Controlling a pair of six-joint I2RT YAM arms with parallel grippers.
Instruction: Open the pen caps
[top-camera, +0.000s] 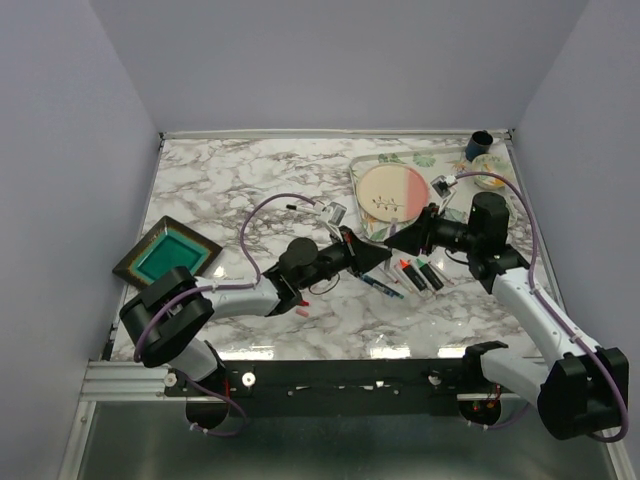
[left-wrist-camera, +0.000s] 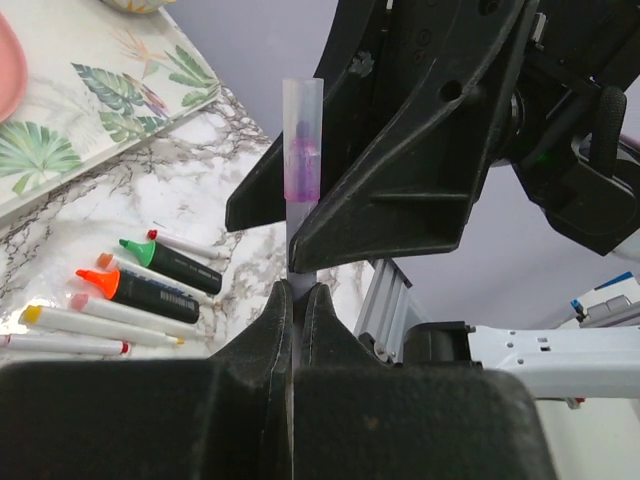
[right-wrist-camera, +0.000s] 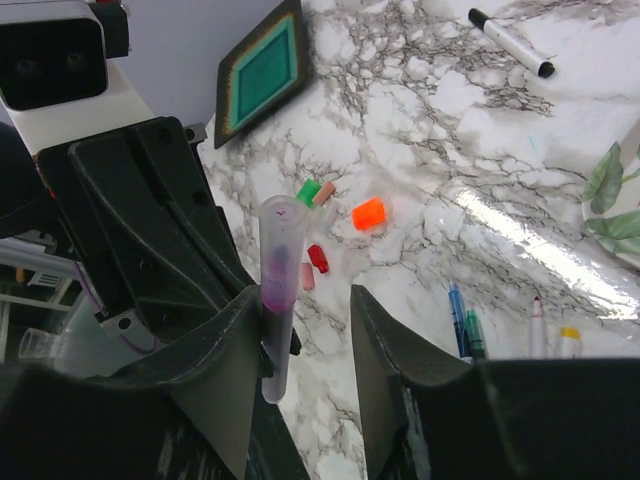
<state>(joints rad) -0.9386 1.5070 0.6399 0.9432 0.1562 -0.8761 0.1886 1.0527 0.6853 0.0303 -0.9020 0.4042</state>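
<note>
The left claw (left-wrist-camera: 300, 297) is clamped tight on a slim pen (left-wrist-camera: 296, 240), which stands upright from its black, wedge-shaped fingers. The clear cap (left-wrist-camera: 302, 130), a translucent round tube tinted purple inside, sits on the pen's end. The right claw (right-wrist-camera: 310, 310) stands half open around it: one finger touches the tube and the other is apart. The right wrist view shows the loose caps (right-wrist-camera: 368, 213), green, orange, red and pink, on the glossy marble table (right-wrist-camera: 450, 130). The left wrist view shows highlighters (left-wrist-camera: 150, 290) with bare tips.
</note>
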